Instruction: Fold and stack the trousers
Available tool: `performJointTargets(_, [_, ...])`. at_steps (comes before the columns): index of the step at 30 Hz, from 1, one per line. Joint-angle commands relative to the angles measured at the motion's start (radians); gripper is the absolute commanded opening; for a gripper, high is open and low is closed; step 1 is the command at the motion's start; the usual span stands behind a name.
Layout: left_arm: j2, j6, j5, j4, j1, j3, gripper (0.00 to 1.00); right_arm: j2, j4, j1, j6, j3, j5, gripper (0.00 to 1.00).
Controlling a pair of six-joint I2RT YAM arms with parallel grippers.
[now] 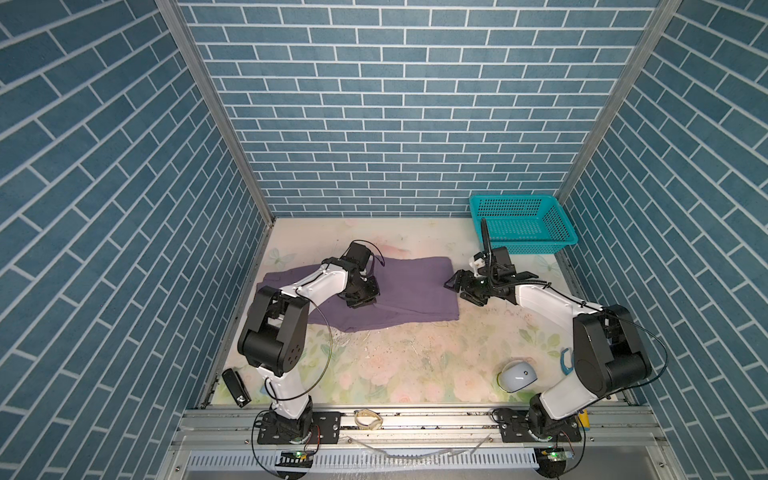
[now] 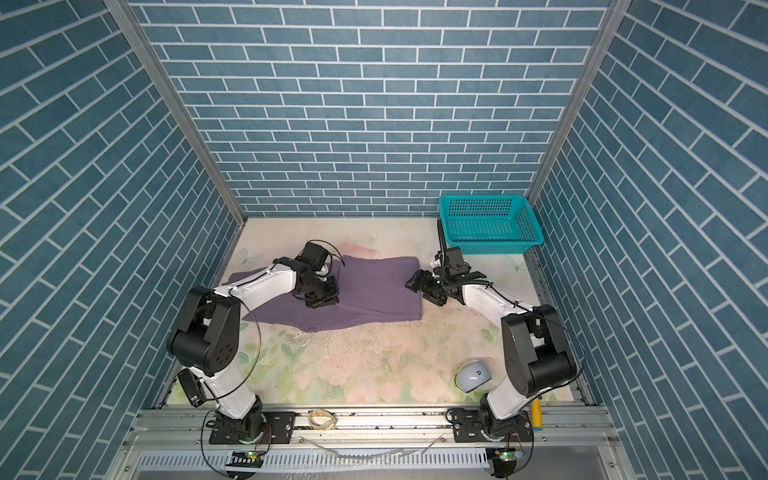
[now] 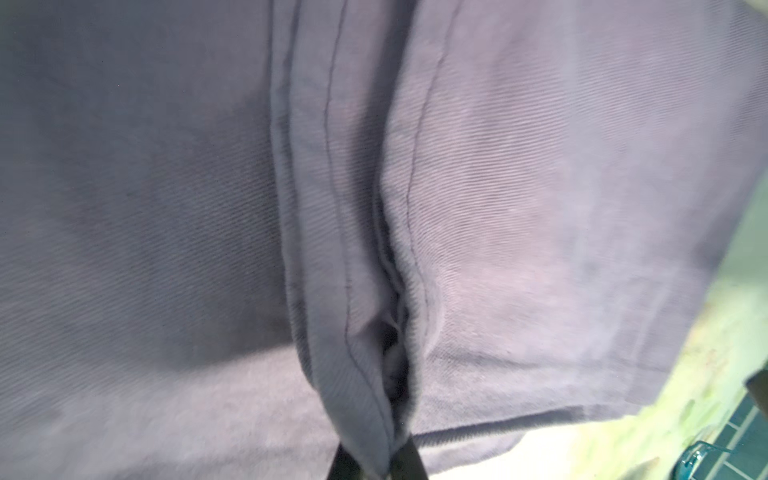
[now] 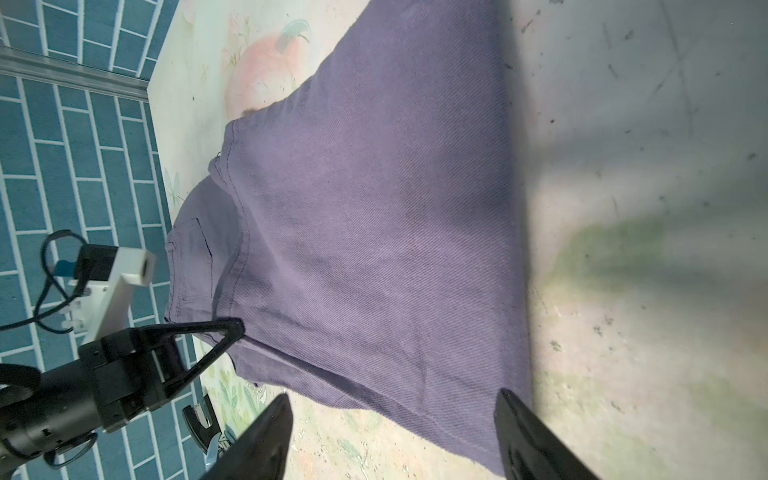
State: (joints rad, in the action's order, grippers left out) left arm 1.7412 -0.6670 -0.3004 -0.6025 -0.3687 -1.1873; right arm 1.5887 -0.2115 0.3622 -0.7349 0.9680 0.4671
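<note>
- As the trousers [image 1: 411, 291] [image 2: 374, 291] lie folded flat on the tabletop [image 1: 415, 365] [image 2: 374, 365], they cover its left-centre part, nearer to the back edge than to the front edge. The cloth is dusty purple w/ a fine diagonal weave.
- The left gripper [image 1: 360, 301] [image 2: 322, 300] [image 3: 376, 461] stands on the trousers, abt in their middle, pointing down.
- In the left wrist view its fingertips [image 3: 409, 459] are close together w/ a raised ridge of cloth pinched btwn them, i.e. it is closed on the trousers [image 3: 540, 208].
- This ridge runs away from the fingertips as a long fold, w/ a stitched seam line on each side.
- The right gripper [image 1: 459, 289] [image 2: 417, 286] [image 4: 395, 399] has its jaws wide apart and holds nothing.
- It is just beside the right end of the trousers [image 4: 374, 208]. If it touches the cloth, I cannot tell.
- In the right wrist view the near edge of the cloth lies btwn the two dark fingers [image 4: 532, 436].
- A back pocket [image 4: 193, 257] w/ dark stitching shows at the other end, toward the left edge of the tabletop.
- The teal basket [image 1: 532, 248] [image 2: 490, 248] stands in the back right corner, apart from the trousers.
- A small white-blue domed object [image 1: 517, 376] [image 2: 473, 376] sits near the front right corner, well apart from the cloth.
</note>
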Motion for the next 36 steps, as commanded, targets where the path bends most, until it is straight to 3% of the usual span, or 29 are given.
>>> performJointTargets(1, [-0.094,0.0,0.043,-0.115,0.002,-0.023,0.02,-0.012,-0.029,-0.002,0.025,0.007,-0.009,0.77])
performJointTargets(6, [-0.169,-0.009,0.1,-0.196,0.003,0.019,0.17,0.017,-0.015,-0.002,0.019,0.02,0.01,0.76])
performJointTargets(10, [-0.184,-0.078,0.021,-0.093,0.001,0.145,0.64,0.019,-0.021,-0.002,0.02,0.025,0.014,0.76])
performJointTargets(12, [-0.183,-0.099,0.017,-0.07,0.002,0.18,0.72,0.017,-0.024,-0.002,0.022,0.025,0.011,0.76])
performJointTargets(18, [-0.147,-0.082,0.044,-0.074,0.002,0.113,0.74,0.026,-0.032,-0.002,0.026,0.021,0.01,0.76])
performJointTargets(29, [-0.082,-0.078,0.019,-0.058,0.001,0.006,0.68,0.176,-0.154,-0.002,0.133,0.129,-0.069,0.69])
performJointTargets(36, [-0.14,-0.04,0.032,-0.117,0.068,0.03,0.69,0.239,-0.11,-0.002,0.13,0.136,-0.031,0.56])
